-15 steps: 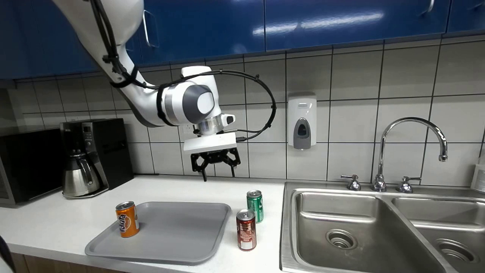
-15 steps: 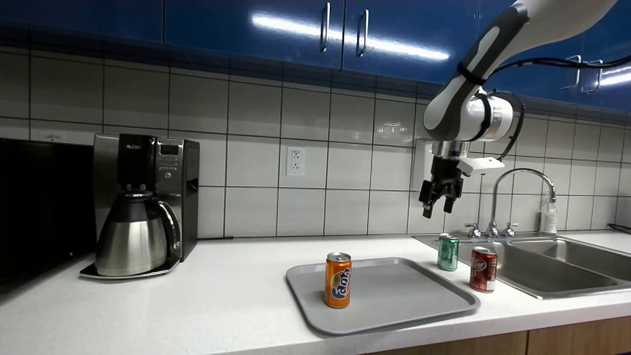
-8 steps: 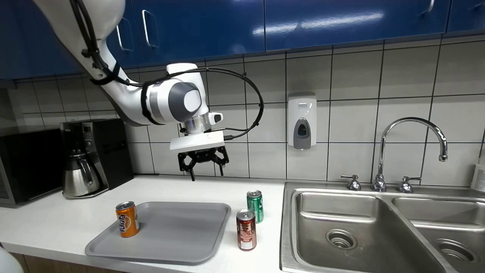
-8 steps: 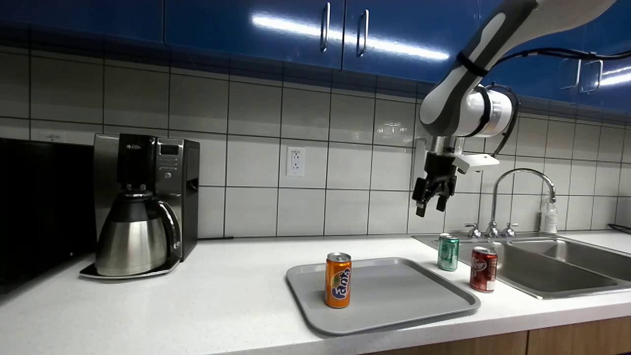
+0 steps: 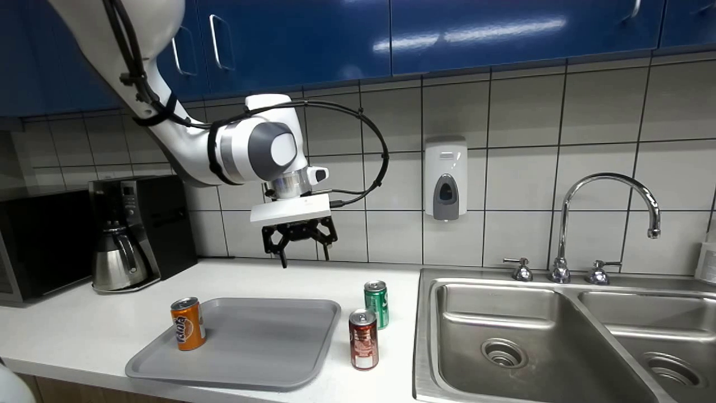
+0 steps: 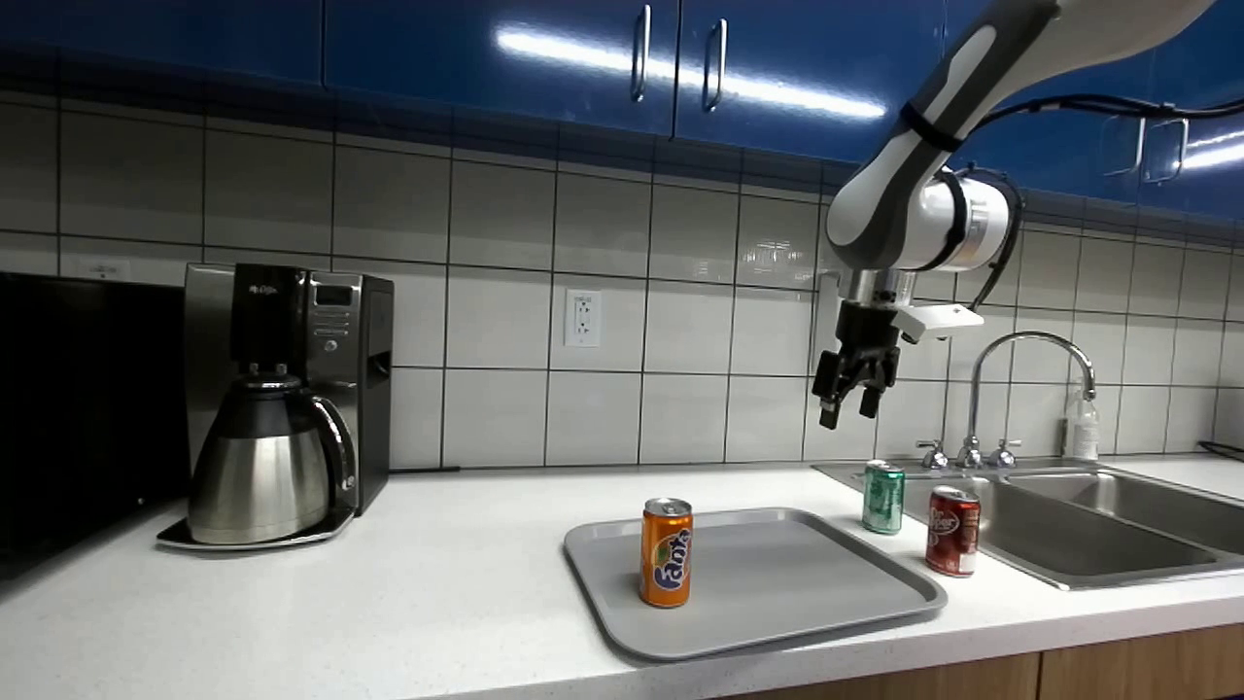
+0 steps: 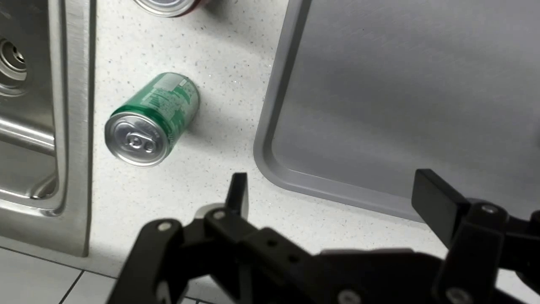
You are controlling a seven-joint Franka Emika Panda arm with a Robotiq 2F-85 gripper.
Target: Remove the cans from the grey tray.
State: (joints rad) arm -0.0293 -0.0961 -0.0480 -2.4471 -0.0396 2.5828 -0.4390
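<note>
We logged the gripper holding nothing, its two fingers well apart, high over the counter near the corner of the grey tray closest to the green can. In both exterior views the orange can stood upright on the tray, toward the edge farther from the sink. The green can and the red can stood upright on the counter between tray and sink, not touching the tray. We counted two of three cans off and judged the step in hand to be the approach to the orange can. The next move, in our estimate, called for travel across the tray away from the sink, fingers straddling the can, a straight descent, a firm grip, then a lift clear of the tray's rim.
</note>
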